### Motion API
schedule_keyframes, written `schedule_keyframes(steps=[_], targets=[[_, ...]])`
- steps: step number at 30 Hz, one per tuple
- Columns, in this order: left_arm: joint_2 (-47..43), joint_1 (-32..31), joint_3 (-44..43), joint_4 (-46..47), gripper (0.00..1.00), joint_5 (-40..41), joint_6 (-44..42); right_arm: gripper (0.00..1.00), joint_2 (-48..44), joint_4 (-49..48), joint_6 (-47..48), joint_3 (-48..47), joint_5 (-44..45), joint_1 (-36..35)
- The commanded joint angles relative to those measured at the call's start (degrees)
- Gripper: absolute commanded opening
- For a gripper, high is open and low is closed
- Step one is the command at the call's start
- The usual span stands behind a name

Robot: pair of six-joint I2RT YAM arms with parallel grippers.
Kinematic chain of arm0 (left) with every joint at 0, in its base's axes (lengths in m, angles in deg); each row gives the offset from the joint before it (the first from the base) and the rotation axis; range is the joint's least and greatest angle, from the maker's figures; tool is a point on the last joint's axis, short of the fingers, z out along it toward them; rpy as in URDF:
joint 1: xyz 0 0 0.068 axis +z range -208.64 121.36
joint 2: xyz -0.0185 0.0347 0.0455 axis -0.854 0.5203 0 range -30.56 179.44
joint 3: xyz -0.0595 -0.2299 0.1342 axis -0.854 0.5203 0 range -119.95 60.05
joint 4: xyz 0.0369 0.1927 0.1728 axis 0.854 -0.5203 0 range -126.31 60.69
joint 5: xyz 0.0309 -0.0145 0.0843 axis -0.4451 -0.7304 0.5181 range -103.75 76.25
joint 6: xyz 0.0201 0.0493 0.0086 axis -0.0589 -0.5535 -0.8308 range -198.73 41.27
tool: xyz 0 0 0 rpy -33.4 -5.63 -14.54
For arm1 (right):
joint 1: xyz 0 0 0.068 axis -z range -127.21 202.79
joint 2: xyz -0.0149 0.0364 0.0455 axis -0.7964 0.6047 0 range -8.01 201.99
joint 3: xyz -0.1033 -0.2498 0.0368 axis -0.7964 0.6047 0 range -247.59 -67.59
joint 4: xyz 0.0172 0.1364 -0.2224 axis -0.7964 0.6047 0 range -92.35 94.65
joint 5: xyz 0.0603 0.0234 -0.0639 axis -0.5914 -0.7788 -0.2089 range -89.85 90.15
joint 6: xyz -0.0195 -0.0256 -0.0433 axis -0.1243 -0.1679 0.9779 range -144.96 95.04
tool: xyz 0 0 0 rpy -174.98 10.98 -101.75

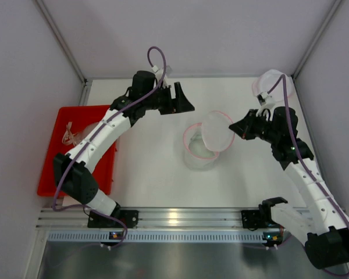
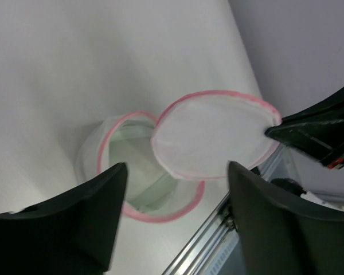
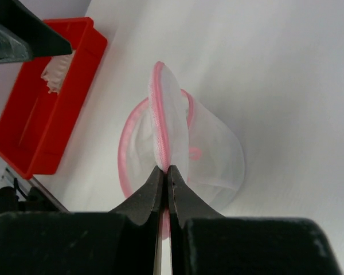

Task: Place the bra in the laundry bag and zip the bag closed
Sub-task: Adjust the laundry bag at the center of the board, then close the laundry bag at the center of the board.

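Note:
The laundry bag (image 1: 198, 152) is a round white mesh tub with pink trim, standing open mid-table. Pale green fabric (image 2: 139, 166) lies inside it; it looks like the bra. My right gripper (image 1: 235, 129) is shut on the pink zip edge of the bag's round lid (image 1: 216, 131), holding the lid up on edge above the opening. The right wrist view shows that gripper (image 3: 165, 169) pinching the lid (image 3: 160, 114). My left gripper (image 1: 183, 99) hovers open and holds nothing, just to the left of the bag. In the left wrist view the left gripper (image 2: 178, 169) frames the bag rim (image 2: 160, 215).
A red bin (image 1: 52, 174) sits at the table's left edge with a white strappy garment (image 1: 70, 135) in it. Another white, pink-trimmed mesh item (image 1: 270, 81) lies at the back right corner. An aluminium rail (image 1: 180, 218) runs along the near edge.

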Motion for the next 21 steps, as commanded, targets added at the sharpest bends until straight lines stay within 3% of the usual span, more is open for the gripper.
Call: schedule_keyframes(steps=[1, 5, 10, 21], targets=[[1.5, 0.0, -0.4, 3.9, 0.86, -3.8, 11.9, 0.00, -1.9, -3.1, 7.1, -1.9, 7.7, -3.3], [3.4, -0.1, -0.4, 6.9, 0.89, -5.2, 19.4, 0.00, -4.6, -4.0, 17.7, -2.1, 16.9, -9.4], [5.5, -0.1, -3.4, 8.8, 0.89, -6.9, 24.9, 0.00, -4.3, -5.4, 22.6, -3.1, 26.7, -17.3], [7.0, -2.9, -5.5, 9.6, 0.90, -7.1, 31.2, 0.00, 0.6, -6.6, 30.9, -7.2, 38.0, -26.7]])
